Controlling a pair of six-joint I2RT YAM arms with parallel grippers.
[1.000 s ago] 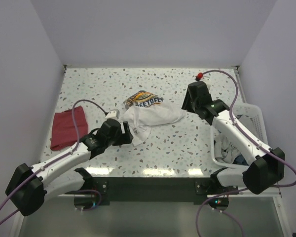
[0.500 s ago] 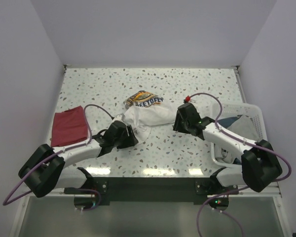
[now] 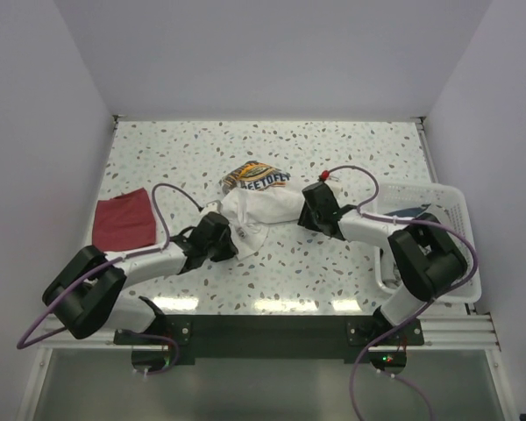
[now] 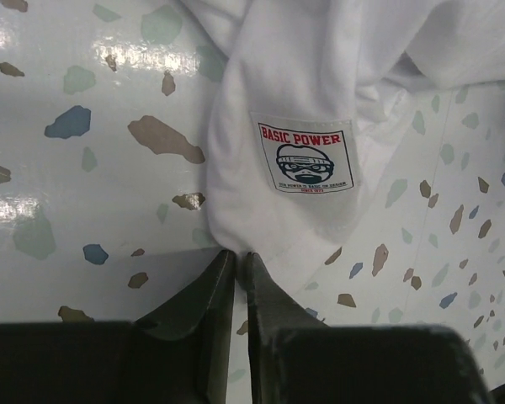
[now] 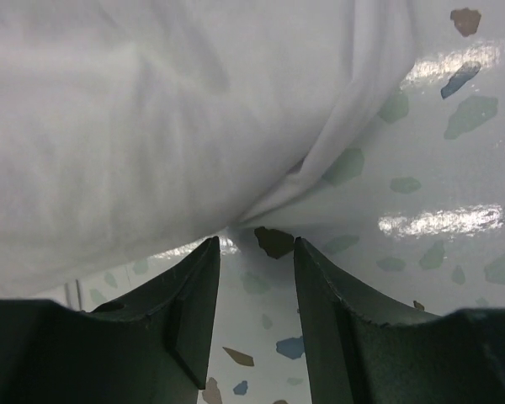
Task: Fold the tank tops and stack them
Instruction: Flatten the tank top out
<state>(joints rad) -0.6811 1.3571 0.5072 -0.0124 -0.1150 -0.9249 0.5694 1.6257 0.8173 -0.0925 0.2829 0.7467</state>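
The white tank top [image 3: 263, 203] lies crumpled at the middle of the speckled counter [image 3: 351, 158], its chest print facing up toward 12 o'clock. The left fingers [image 4: 223, 271] are closed to a sliver on its hem at about 7 o'clock, just below a sewn label [image 4: 305, 154]. The right fingers [image 5: 204, 278] stand spread apart and hold nothing, their tips just short of the cloth's 3 o'clock edge. The red tank top [image 3: 123, 221] lies flat at 9 o'clock, and a white basket [image 3: 451, 197] sits at 3 o'clock.
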